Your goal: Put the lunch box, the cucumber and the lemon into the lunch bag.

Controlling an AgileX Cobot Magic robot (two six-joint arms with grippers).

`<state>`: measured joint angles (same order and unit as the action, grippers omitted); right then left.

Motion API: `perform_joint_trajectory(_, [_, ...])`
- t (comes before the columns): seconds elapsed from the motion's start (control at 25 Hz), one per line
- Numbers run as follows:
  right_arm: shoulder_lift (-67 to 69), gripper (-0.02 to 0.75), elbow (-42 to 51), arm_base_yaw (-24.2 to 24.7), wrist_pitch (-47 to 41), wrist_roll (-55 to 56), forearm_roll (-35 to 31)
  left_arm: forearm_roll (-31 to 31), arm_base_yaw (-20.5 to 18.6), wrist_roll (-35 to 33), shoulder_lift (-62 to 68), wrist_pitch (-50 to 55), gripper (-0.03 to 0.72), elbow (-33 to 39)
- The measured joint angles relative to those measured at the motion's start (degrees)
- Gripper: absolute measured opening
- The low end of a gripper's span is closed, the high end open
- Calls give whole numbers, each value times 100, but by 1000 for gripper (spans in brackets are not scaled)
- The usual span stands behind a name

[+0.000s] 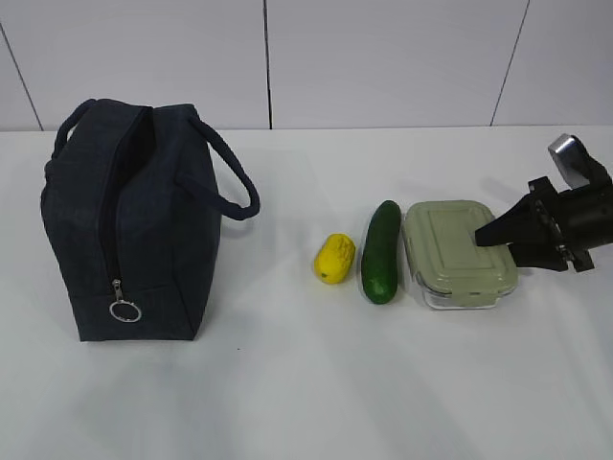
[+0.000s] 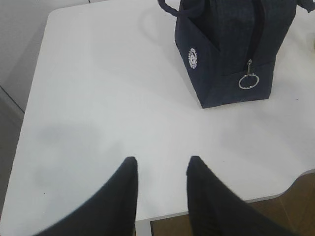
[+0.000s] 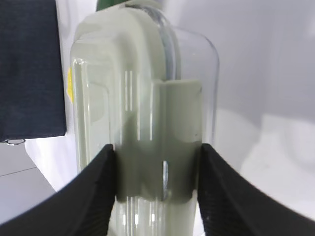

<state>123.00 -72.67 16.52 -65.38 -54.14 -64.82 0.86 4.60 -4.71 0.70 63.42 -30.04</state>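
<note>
The lunch bag (image 1: 134, 220) stands at the left with its top zipper closed and the ring pull (image 1: 124, 310) low on its near end. The lemon (image 1: 334, 258), the cucumber (image 1: 381, 251) and the lunch box (image 1: 455, 251) lie side by side right of centre. My right gripper (image 1: 490, 240) reaches in from the right and is shut on the lunch box's right end. In the right wrist view its fingers (image 3: 157, 152) press both sides of the lid latch of the lunch box (image 3: 147, 73). My left gripper (image 2: 161, 164) is open and empty above the table's near left part, short of the bag (image 2: 226, 49).
The white table (image 1: 287, 383) has bare surface between the bag and the lemon. Its front edge (image 2: 216, 202) shows in the left wrist view, under the left gripper. A white panelled wall stands behind. The bag's loop handle (image 1: 239, 187) sticks out toward the lemon.
</note>
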Motion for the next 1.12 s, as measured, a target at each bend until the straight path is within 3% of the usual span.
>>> perform_joint_trajectory(0.4, [-647,369,10,0,0,425,33,383,0,10,316,-65,245,-45])
perform_joint_trajectory(1.12, [-1513,369,31,-194,-62,926,-261,1339,0,10,4338,-746,245,-1695])
